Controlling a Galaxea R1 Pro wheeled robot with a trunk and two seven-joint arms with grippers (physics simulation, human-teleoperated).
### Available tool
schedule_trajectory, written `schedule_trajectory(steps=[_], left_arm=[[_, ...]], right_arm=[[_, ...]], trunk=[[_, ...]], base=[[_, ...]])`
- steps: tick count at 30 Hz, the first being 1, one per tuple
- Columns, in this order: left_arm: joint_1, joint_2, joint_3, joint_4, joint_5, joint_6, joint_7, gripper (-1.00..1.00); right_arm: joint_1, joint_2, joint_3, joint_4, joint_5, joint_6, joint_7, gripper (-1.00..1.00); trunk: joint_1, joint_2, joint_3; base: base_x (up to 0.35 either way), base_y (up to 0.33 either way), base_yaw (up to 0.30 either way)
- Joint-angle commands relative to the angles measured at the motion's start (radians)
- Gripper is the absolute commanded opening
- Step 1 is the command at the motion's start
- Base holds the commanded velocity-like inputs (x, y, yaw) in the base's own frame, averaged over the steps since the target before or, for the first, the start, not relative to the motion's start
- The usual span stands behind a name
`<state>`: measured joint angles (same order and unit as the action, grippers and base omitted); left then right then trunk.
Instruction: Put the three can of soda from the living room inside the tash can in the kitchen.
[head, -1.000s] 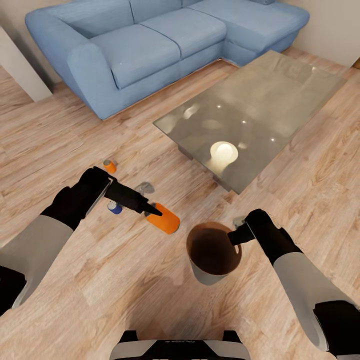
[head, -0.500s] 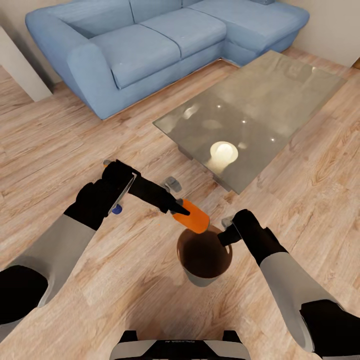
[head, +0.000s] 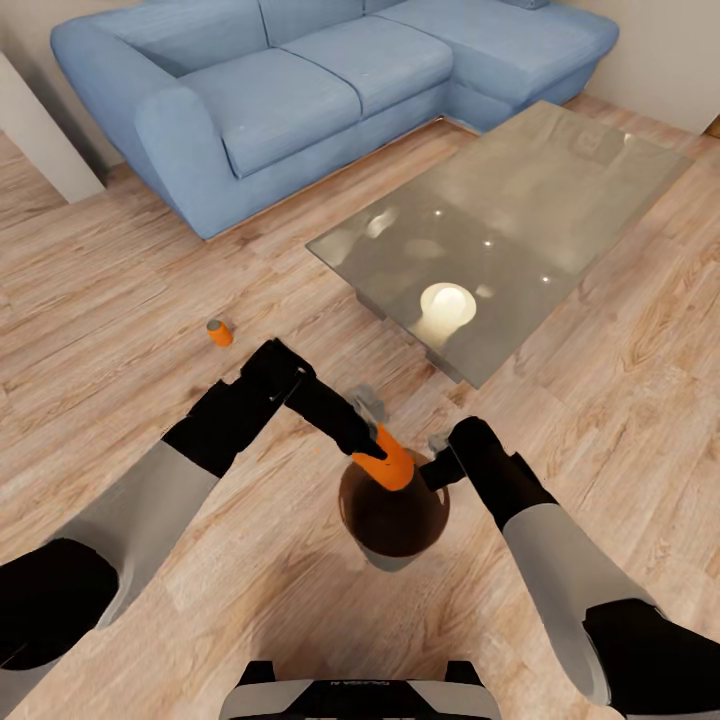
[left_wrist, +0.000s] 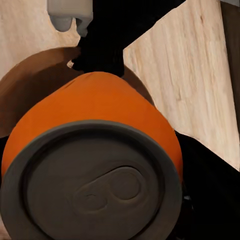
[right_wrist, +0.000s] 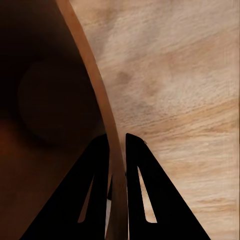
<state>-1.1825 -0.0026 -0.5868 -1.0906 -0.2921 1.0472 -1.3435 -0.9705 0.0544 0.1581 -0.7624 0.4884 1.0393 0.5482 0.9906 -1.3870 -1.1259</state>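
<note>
**Orange can held over the trash can's mouth**

Moved since a second ago: left gripper (head: 378, 450) and its orange soda can (head: 394, 468) carried from open floor beside the trash can (head: 392, 555) to directly above its brown opening; bucket itself shifted slightly to the left; dark blue can, then visible under the left forearm, hidden now behind that arm.

Around the trash can: second orange can (head: 219, 332) upright on the wood floor (head: 120, 300), well apart from the bucket on its sofa side; glass coffee table (head: 500, 230) beyond the bucket; blue sofa (head: 300, 90) farther still.

Left arm stretched diagonally across, fingers clamped on the tilted can (left_wrist: 95, 150), grey top facing the wrist camera; right gripper (right_wrist: 116, 150) pinched on the bucket's rim (right_wrist: 95, 95), one finger inside, one outside; right forearm angled in from the bucket's right.
</note>
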Motion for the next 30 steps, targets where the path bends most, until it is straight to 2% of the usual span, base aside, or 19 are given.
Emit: schedule_trajectory(steps=[1, 2, 6, 9, 11, 13, 14, 16, 19, 21, 30], left_arm=[[0.003, -0.009, -0.025, 0.009, -0.007, 0.000, 0.002, -1.00], [0.004, -0.015, -0.053, 0.024, -0.010, 0.000, 0.008, -1.00], [0.012, -0.023, -0.094, 0.056, -0.014, 0.000, 0.033, -1.00], [0.033, -0.030, -0.106, 0.066, -0.015, 0.000, 0.044, -1.00], [0.043, -0.046, -0.116, 0.071, -0.017, 0.000, 0.056, -1.00], [0.048, -0.053, -0.134, 0.077, -0.017, 0.000, 0.074, -1.00], [0.050, -0.057, -0.154, 0.088, -0.017, 0.000, 0.095, -1.00], [0.059, -0.059, -0.166, 0.100, -0.017, 0.000, 0.118, -1.00], [0.082, -0.061, -0.174, 0.106, -0.016, 0.000, 0.156, -1.00], [0.096, -0.061, -0.177, 0.111, -0.016, 0.000, 0.206, -1.00], [0.102, -0.060, -0.179, 0.137, -0.016, 0.000, 0.332, -1.00]], right_arm=[[0.000, 0.009, -0.001, 0.000, -0.013, 0.008, 0.006, -1.00], [0.000, 0.018, -0.001, -0.001, 0.001, 0.008, 0.006, -1.00], [-0.001, 0.032, -0.001, -0.003, 0.021, 0.008, 0.006, -1.00], [-0.002, 0.037, -0.002, -0.004, 0.026, 0.008, 0.006, -1.00], [-0.004, 0.046, -0.003, -0.004, 0.029, 0.008, 0.006, -1.00], [-0.004, 0.050, -0.003, -0.004, 0.029, 0.008, 0.006, -1.00], [-0.005, 0.052, -0.003, -0.005, 0.030, 0.008, 0.006, -1.00], [-0.005, 0.053, -0.003, -0.005, 0.030, 0.008, 0.006, -1.00], [-0.005, 0.057, -0.003, -0.006, 0.030, 0.008, 0.006, -1.00], [-0.004, 0.062, -0.003, -0.006, 0.030, 0.008, 0.006, -1.00], [-0.002, 0.065, -0.003, -0.006, 0.030, 0.008, 0.006, -1.00]], trunk=[[0.000, 0.000, 0.000], [0.000, 0.000, 0.000], [0.000, 0.000, 0.000], [0.000, 0.000, 0.000], [0.000, 0.000, 0.000], [0.000, 0.000, 0.000], [0.000, 0.000, 0.000], [0.000, 0.000, 0.000], [0.000, 0.000, 0.000], [0.000, 0.000, 0.000], [0.000, 0.000, 0.000]], base=[[0.000, 0.000, 0.000], [0.000, 0.000, 0.000], [0.000, 0.000, 0.000], [0.000, 0.000, 0.000], [0.000, 0.000, 0.000], [0.000, 0.000, 0.000], [0.000, 0.000, 0.000], [0.000, 0.000, 0.000], [0.000, 0.000, 0.000], [0.000, 0.000, 0.000], [0.000, 0.000, 0.000]])
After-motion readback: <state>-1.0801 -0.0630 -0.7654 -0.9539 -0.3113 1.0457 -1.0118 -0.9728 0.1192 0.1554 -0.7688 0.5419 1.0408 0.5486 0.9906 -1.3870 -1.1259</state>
